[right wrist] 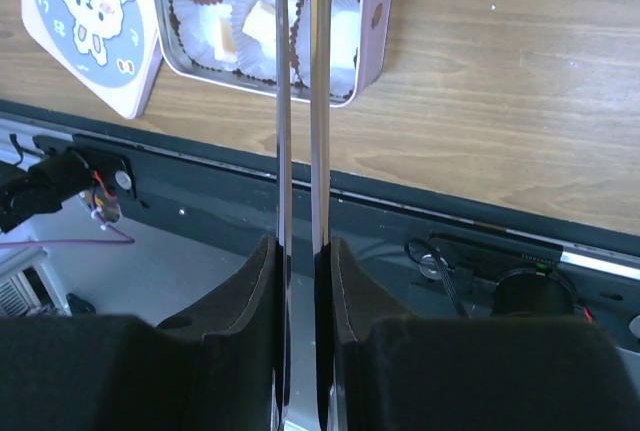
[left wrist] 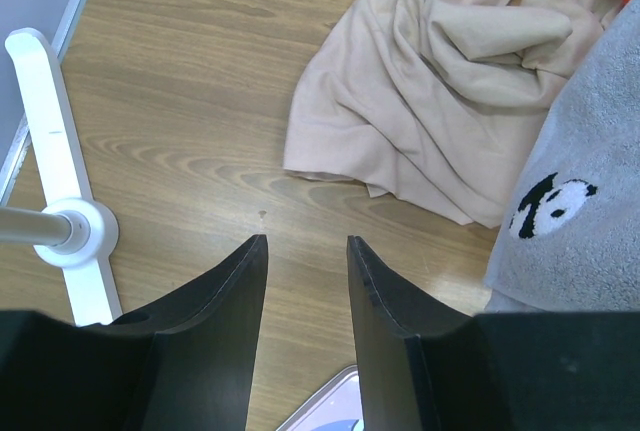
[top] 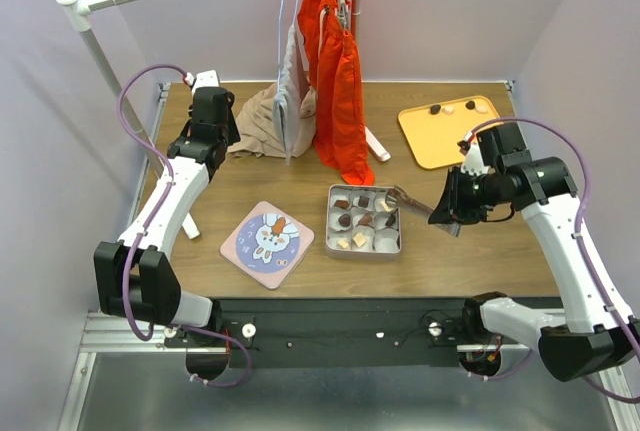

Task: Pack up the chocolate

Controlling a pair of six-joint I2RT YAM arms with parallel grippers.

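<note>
Right gripper (right wrist: pixel 300 246) clamped on metal tongs (right wrist: pixel 320 101), the arms nearly together, tips over the tin's (right wrist: pixel 372 21) far right corner; any load between them cannot be told.

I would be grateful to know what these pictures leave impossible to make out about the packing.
- Tips of the tongs: in the right wrist view they run off the top edge; in the top view they are too small to show whether they hold anything.
- Tin: its far cups are cut off by the same edge.
- Rabbit lid: the left wrist view shows only a corner, at the bottom edge between the fingers.
</note>
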